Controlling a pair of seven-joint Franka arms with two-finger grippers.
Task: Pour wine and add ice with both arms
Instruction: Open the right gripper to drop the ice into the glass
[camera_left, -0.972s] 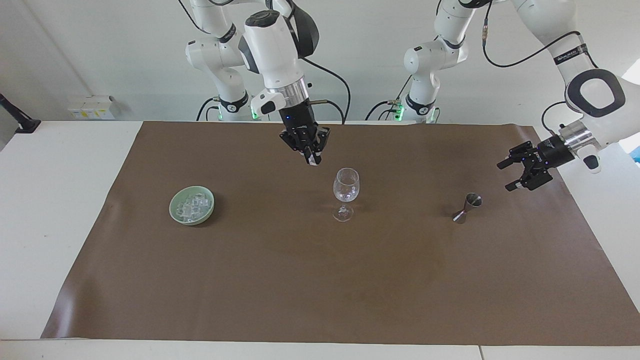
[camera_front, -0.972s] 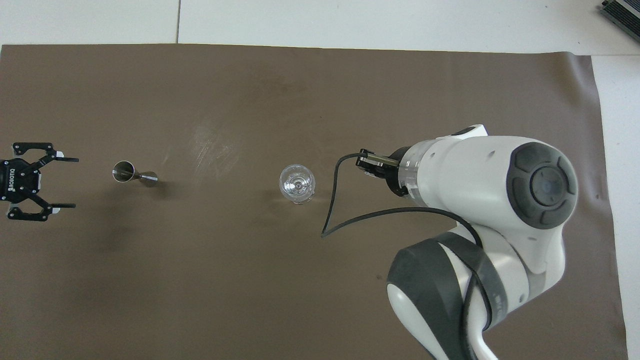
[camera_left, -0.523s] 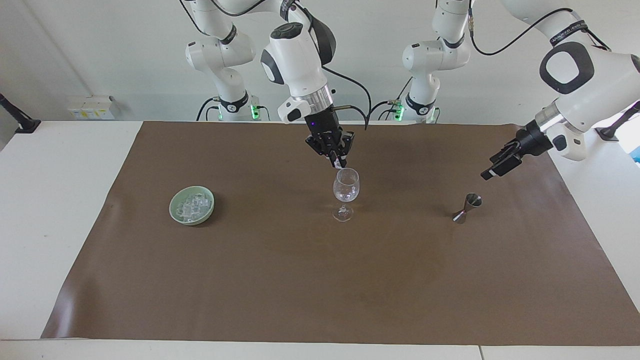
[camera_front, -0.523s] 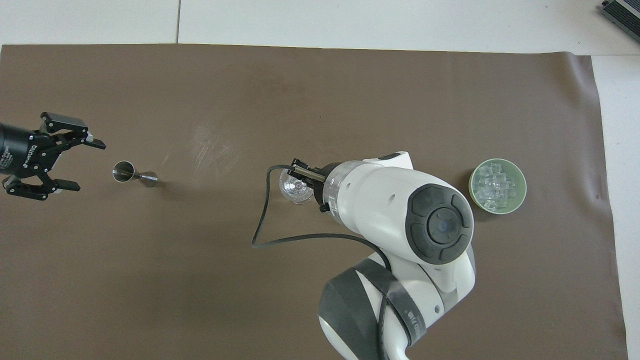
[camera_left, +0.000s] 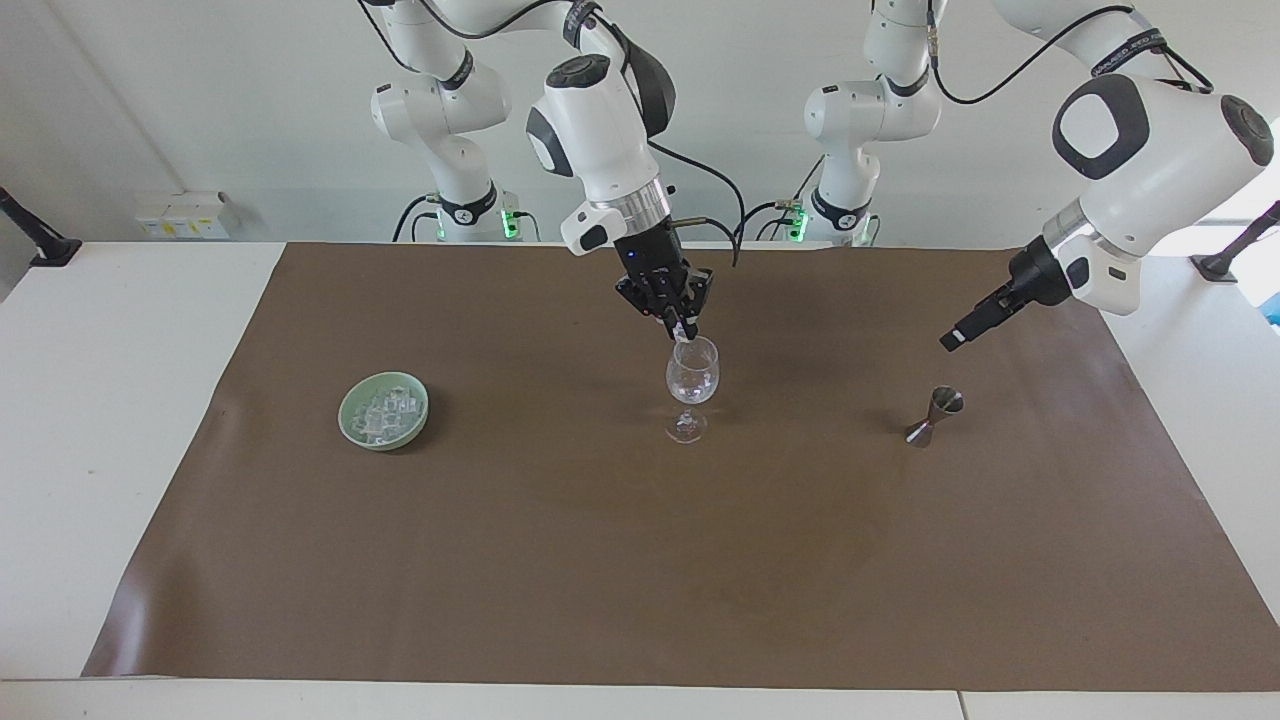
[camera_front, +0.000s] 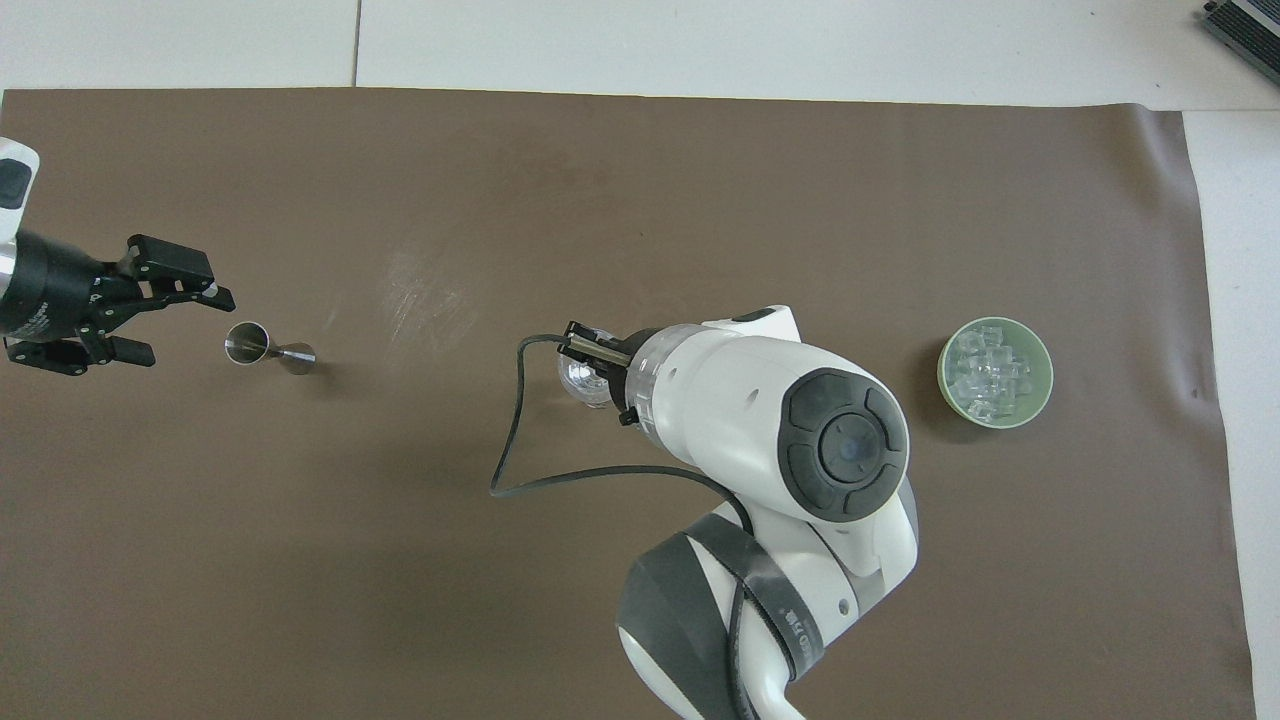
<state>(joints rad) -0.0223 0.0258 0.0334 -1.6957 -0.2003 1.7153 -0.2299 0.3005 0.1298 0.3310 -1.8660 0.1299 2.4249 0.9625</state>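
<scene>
facing view: right gripper (camera_left: 682, 331) hangs just over the rim of the clear stemmed glass (camera_left: 691, 387), fingertips pinched together; whether a cube sits between them cannot be told. the glass stands upright near the middle of the brown mat (camera_left: 600, 560). pale green bowl (camera_left: 383, 410) toward the right arm's end of the table, well apart from the glass, with the ice (camera_left: 385, 412) heaped inside. small metal jigger (camera_left: 936, 414) stands toward the left arm's end. left gripper (camera_left: 960, 334) is up in the air above the mat near the jigger, not touching it, seen edge-on here.

overhead view: the right arm's white wrist covers most of the glass (camera_front: 583, 380); only part of its rim shows, and the right gripper itself shows at the front of the wrist. ice (camera_front: 990, 375) lies in the bowl (camera_front: 1040, 395), cubes piled loosely. left gripper (camera_front: 180, 322) is beside the jigger (camera_front: 262, 347), fingers spread wide, nothing between them. jigger, glass and bowl sit roughly in one line across the mat (camera_front: 640, 180).
</scene>
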